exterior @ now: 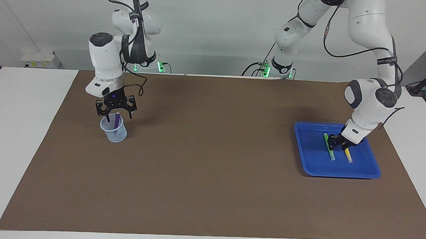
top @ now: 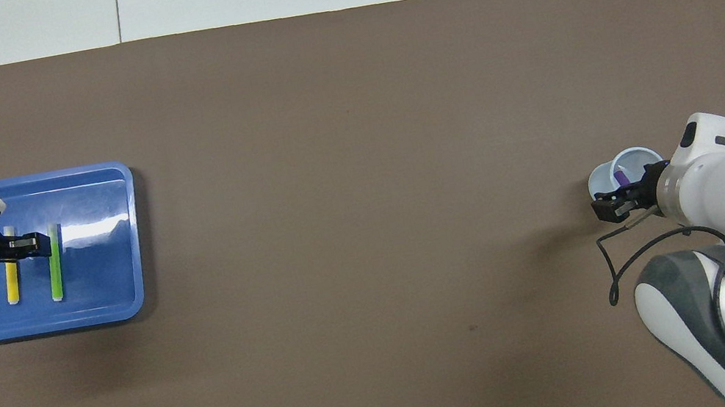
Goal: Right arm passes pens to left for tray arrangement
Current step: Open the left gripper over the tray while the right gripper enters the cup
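Observation:
The blue tray (exterior: 313, 157) (top: 107, 278) lies at the left arm's end of the table. In it a yellow pen (exterior: 348, 155) (top: 11, 274) and a green pen (exterior: 329, 146) (top: 53, 262) lie flat, side by side. My left gripper (exterior: 337, 141) (top: 29, 244) hangs low over the tray between the two pens, open and holding nothing. A purple pen (exterior: 116, 121) (top: 619, 175) stands in a pale-blue cup (exterior: 113, 134) (top: 598, 178) at the right arm's end. My right gripper (exterior: 118, 116) (top: 608, 208) is just above the cup, open, its fingers to one side of the pen's top.
A brown mat (exterior: 210, 163) covers the table between the cup and the tray. White table surface borders the mat on three sides. A black cable (top: 608, 264) loops from the right wrist beside the cup.

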Controlling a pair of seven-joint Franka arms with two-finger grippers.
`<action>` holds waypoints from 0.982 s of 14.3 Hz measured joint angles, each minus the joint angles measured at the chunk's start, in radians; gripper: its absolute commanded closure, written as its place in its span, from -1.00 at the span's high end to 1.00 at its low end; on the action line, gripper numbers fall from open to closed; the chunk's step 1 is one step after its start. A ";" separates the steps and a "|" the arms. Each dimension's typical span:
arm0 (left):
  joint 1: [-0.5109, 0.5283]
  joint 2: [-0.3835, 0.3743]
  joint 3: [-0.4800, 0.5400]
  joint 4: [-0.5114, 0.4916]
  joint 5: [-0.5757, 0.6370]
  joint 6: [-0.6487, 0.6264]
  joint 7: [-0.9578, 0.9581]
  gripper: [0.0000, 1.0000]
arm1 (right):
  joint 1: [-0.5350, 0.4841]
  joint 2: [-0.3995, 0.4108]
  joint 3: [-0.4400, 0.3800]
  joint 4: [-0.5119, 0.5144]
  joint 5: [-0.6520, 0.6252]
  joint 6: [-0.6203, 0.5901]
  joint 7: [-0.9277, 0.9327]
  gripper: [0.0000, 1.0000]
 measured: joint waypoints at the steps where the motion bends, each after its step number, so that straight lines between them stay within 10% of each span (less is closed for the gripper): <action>1: -0.007 -0.003 -0.002 0.033 0.000 -0.049 -0.013 0.15 | 0.000 -0.001 0.000 0.002 0.000 -0.022 -0.001 0.72; 4: -0.038 -0.022 -0.010 0.086 -0.025 -0.150 -0.126 0.31 | 0.000 -0.007 0.000 0.021 0.000 -0.072 -0.001 0.55; 8: -0.077 -0.080 -0.013 0.108 -0.143 -0.256 -0.298 1.00 | 0.000 -0.007 0.000 0.063 0.000 -0.115 -0.001 0.38; 14: -0.166 -0.176 -0.015 0.109 -0.243 -0.400 -0.521 1.00 | 0.000 -0.003 0.000 0.068 0.000 -0.122 -0.001 0.42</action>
